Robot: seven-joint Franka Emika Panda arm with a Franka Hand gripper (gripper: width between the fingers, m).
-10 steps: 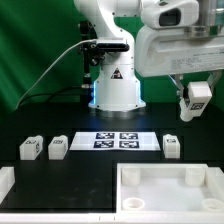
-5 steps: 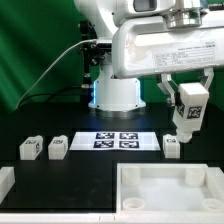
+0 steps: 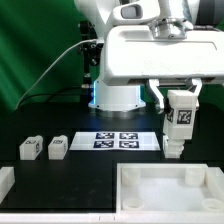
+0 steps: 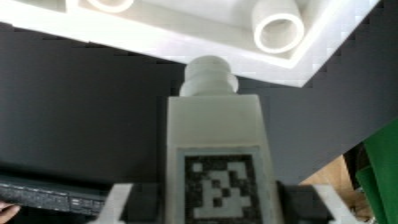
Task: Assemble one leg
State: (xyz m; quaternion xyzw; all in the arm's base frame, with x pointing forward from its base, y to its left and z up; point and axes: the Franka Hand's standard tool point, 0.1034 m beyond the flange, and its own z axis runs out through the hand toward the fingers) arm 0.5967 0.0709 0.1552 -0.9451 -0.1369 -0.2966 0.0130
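My gripper is shut on one leg, a chunky white block with a black-and-white tag, and holds it upright above the table. In the wrist view the held leg runs out from between the fingers, its round peg end pointing toward the large white tray-like piece with round sockets. A second leg lies on the table just below the held one. Two more legs lie at the exterior view's left.
The marker board lies in the middle of the black table. The tray-like piece sits at the front right of the exterior view. Another white part shows at the front left edge. The robot base stands behind.
The gripper has moved toward the exterior view's left with the leg in it, now hanging just above the leg on the table.
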